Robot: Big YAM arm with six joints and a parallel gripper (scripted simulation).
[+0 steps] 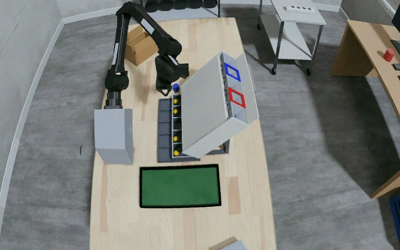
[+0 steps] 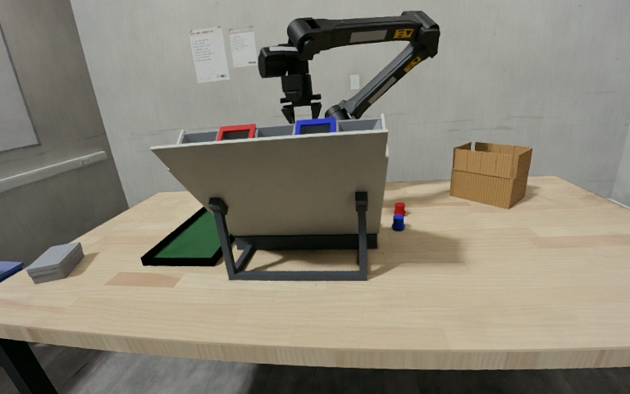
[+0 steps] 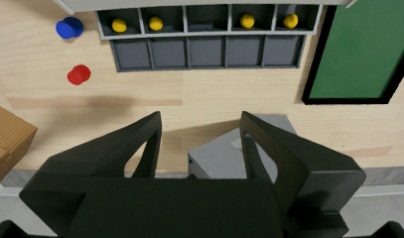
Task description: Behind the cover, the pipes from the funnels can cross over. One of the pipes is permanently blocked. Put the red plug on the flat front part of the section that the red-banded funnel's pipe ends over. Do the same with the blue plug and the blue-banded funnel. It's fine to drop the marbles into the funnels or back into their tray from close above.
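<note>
The red plug (image 3: 78, 74) and the blue plug (image 3: 68, 28) stand on the table beside the far end of the section rack; both also show in the exterior view, red (image 2: 399, 208) and blue (image 2: 397, 222). The rack has a row of flat front parts (image 3: 205, 52). Yellow marbles (image 3: 119, 25) lie in the two sections at each end, and the middle section (image 3: 205, 20) is empty. The red-banded funnel (image 1: 237, 97) and blue-banded funnel (image 1: 232, 72) sit on top of the tilted grey cover (image 1: 205, 102). My gripper (image 3: 201, 118) is open and empty, high above the table in front of the rack's middle.
A green marble tray (image 1: 179, 185) with a black rim lies past the rack's near end and holds nothing. A grey base box (image 1: 114, 135) stands at the table edge below the arm. A cardboard box (image 1: 140, 46) stands behind the arm.
</note>
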